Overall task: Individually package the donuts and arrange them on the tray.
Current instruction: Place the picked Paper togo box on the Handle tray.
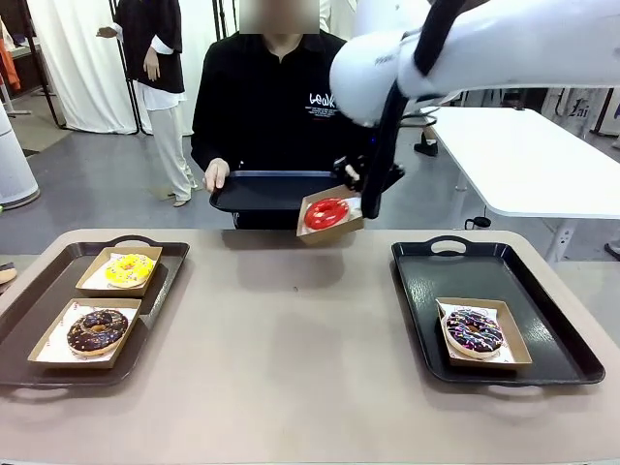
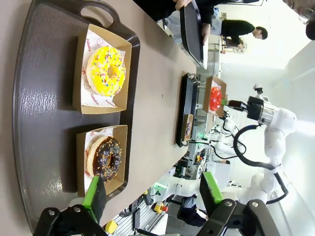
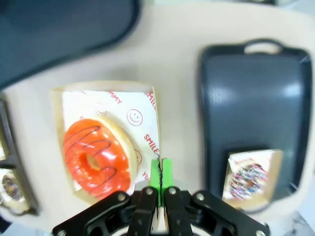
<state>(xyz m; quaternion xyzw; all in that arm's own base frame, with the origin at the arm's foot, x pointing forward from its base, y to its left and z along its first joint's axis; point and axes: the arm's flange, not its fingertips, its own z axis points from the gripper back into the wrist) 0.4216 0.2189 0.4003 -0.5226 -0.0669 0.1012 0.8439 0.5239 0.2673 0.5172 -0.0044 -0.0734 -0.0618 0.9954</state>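
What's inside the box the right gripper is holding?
The box pinched by the right gripper holds a red-iced donut on white printed paper. The paper and box floor beneath the donut are covered.

Right arm: white glossy shells, black cable. Right end effector: black body, green pads, silver screws behind. Person: black printed sweatshirt.

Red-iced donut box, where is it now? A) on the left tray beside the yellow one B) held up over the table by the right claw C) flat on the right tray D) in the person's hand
B: the right claw is shut on the rim of the red-iced donut's box, which hangs tilted above the table, near the tray the person holds.
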